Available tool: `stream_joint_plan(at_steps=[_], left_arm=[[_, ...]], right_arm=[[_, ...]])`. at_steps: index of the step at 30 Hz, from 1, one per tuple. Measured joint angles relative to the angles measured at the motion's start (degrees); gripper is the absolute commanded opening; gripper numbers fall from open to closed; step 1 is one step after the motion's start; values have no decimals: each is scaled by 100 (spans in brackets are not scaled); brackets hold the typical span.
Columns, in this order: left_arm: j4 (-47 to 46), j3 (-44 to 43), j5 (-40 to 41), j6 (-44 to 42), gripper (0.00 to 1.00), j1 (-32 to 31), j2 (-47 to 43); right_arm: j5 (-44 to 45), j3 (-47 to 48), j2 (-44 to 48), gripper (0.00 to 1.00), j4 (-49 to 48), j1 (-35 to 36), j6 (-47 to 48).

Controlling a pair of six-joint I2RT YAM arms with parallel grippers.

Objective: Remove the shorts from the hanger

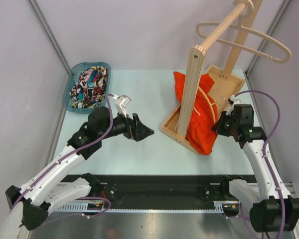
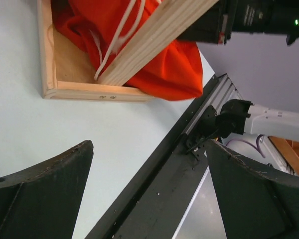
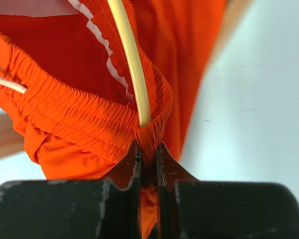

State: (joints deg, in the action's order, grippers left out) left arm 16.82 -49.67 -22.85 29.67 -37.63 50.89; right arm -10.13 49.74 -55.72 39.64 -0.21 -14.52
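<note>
The right pincer [image 3: 148, 149] is closed on a pinch of gathered elastic waistband of the plain bright orange-red fabric shorts [image 3: 79, 119], its two dark tips almost meeting around the fold at lower centre of the right wrist view. Just above the grip, a slim cream hanger arm [image 3: 132, 64] runs inside the waistband, up to the top edge of the frame. A white drawstring [image 3: 5, 83] enters at the left edge.

In the overhead view this pincer [image 1: 224, 124] sits right of centre against the orange-red shorts [image 1: 199, 129], which droop in a crumpled mass over the near edge of the pale wooden rack's tray base [image 1: 172, 127]. Only a short curve of the hanger [image 1: 207, 102] shows; the cloth covers the rest, and the grip itself cannot be made out from here.

The left pincer [image 1: 142, 128] hangs wide open and empty above the pale green counter [image 1: 139, 149], left of centre. Its own camera cuts the shorts [image 2: 159, 74] off at the top edge.

At upper left, multicoloured comic-book print shorts [image 1: 89, 87] lie bunched in a teal plastic basket [image 1: 70, 99].
</note>
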Motion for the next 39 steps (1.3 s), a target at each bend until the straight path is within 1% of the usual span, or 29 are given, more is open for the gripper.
stream_joint_plan(at_steps=[4, 5, 8, 12, 17, 20, 25, 30, 33, 34, 36, 39], left_arm=[[-210, -44, -197, 188, 100, 350, 295], [-221, -107, -243, 205, 100, 452, 413], [-181, -505, -348, 234, 100, 684, 809], [33, -1550, -426, 114, 100, 852, 1386], [787, -3353, -260, -463, 100, 890, 2201], [986, -3917, -122, -739, 100, 925, 2422], [1073, -3982, -120, -881, 100, 1023, 2601], [1104, -4194, -212, -881, 97, 1034, 3305], [1121, -4409, -411, -815, 91, 1040, 3692], [1102, -4454, -531, -695, 89, 1040, 3779], [984, -4441, -695, -396, 89, 1040, 3821], [203, -4116, -944, 446, 88, 1040, 3727]], right_arm=[[63, -295, 424, 0, -157, 688, 0], [205, -361, 516, 0, -232, 866, 11], [487, -413, 616, 0, -380, 1088, 83], [723, -420, 608, 0, -695, 1408, 391], [1091, -286, 345, 0, -1029, 1886, 957], [1379, -164, 179, 0, -1281, 2212, 1403], [1674, -122, 17, 0, -1801, 2476, 2277], [1731, -116, -4, 0, -2339, 2575, 3357], [1744, -111, 42, 0, -2653, 2634, 3866], [1751, -107, 76, 0, -2758, 2653, 3980], [1762, -107, 140, 0, -2935, 2688, 4127], [1880, -81, 195, 0, -3230, 2837, 4275]])
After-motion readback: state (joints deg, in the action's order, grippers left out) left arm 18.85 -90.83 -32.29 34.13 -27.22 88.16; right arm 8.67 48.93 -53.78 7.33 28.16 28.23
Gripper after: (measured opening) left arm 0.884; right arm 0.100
